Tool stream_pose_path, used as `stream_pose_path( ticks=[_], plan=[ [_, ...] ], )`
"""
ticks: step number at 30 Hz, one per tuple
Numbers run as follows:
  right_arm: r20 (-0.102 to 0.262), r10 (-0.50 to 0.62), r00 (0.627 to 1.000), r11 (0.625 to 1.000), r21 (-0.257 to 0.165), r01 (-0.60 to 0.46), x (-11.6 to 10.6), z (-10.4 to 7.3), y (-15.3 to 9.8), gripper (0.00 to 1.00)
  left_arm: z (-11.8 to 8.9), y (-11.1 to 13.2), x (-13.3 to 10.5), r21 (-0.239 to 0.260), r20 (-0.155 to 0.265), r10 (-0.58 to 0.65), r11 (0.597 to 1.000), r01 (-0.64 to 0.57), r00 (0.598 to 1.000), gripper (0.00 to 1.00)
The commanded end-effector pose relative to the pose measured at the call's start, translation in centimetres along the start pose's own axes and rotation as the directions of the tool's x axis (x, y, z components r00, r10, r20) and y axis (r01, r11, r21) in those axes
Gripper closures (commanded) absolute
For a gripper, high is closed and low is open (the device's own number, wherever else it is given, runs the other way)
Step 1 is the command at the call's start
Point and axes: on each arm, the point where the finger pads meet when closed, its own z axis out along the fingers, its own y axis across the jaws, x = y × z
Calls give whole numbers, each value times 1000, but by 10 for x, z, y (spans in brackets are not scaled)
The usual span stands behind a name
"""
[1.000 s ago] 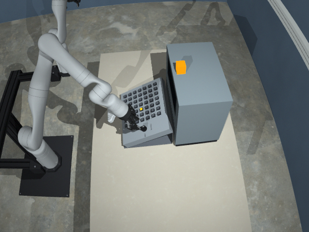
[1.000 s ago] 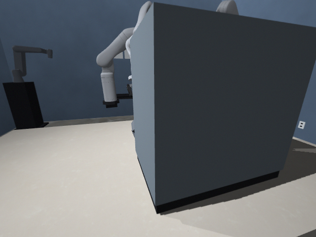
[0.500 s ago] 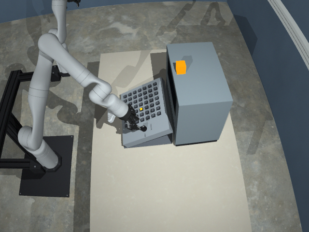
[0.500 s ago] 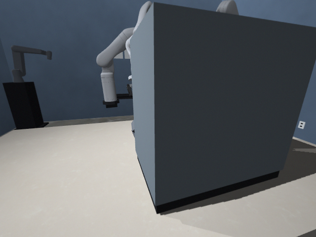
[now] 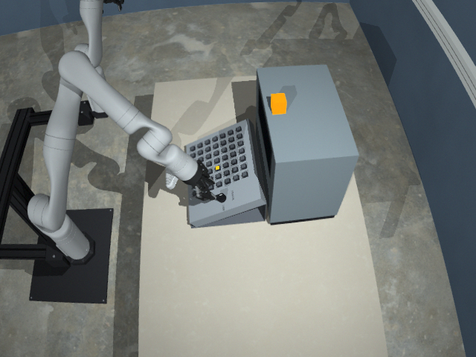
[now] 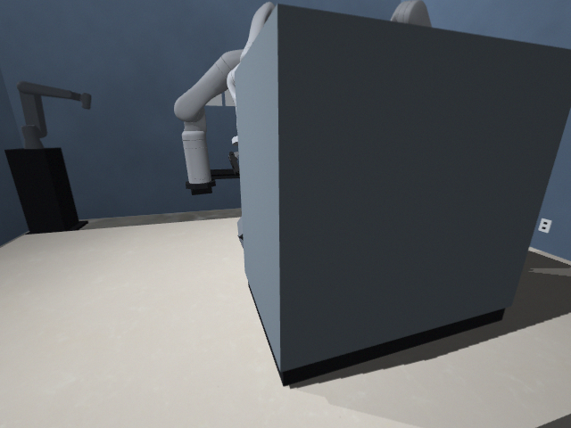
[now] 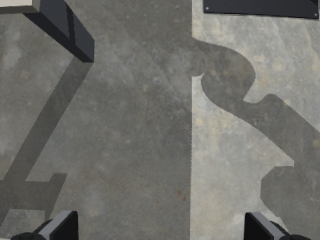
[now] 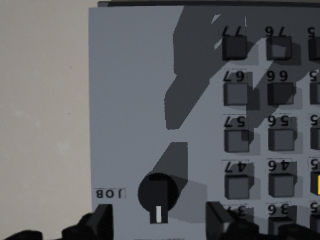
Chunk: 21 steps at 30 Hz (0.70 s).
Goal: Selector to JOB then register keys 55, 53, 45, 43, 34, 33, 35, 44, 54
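Right gripper: your right gripper (image 5: 211,190) (image 8: 159,220) is partly spread, its fingers apart with nothing between them, and it hangs over the panel near the selector
Selector: the black selector knob (image 5: 220,197) (image 8: 158,192) sits just beyond the fingertips in your right wrist view; its white mark points toward the bottom edge of that view, not at the JOB label (image 5: 224,207) (image 8: 110,193)
Keys near the selector: you can read 47, 46, 57, 56, 67, 66, 77 and 76 upside down in the right wrist view; 37 and 36 are partly cut off at the bottom
Lit key: one yellow key (image 5: 217,167) (image 8: 318,185) glows, in the same row as 47 and 46 and next after 46; only a 5 of its label shows at the frame edge
Panel: the grey key panel (image 5: 238,198) (image 8: 130,60) slopes on the cream table top (image 5: 250,288) (image 6: 138,322) (image 8: 40,125), and the arm hides some of its keys from above
Cabinet: a blue-grey cabinet (image 5: 307,123) (image 6: 392,184) stands beside the panel and blocks most of it from you in the exterior view
Cube: an orange cube (image 5: 278,103) rests on top of the cabinet
Left gripper: your left gripper (image 5: 115,4) (image 7: 160,227) is well apart from the panel, fingers spread wide, nothing between them, with concrete floor (image 7: 135,125) filling most of its wrist view
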Motion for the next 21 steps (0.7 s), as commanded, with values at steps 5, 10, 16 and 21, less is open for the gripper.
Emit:
stream_pose_path(
  ticks=[5,10,16,21],
  plan=[
    [1,1,1000,1000,-1,-1,-1,0,0,403,-1,0,0,0,2,0,1000,0,1000,2],
    [1,1,1000,1000,-1,-1,-1,1,0,403,-1,0,0,0,2,0,1000,0,1000,2],
    [1,1,1000,1000,-1,-1,-1,4,0,403,-1,0,0,0,2,0,1000,0,1000,2],
    [1,1,1000,1000,-1,-1,-1,7,0,403,-1,0,0,0,2,0,1000,0,1000,2]
  ],
)
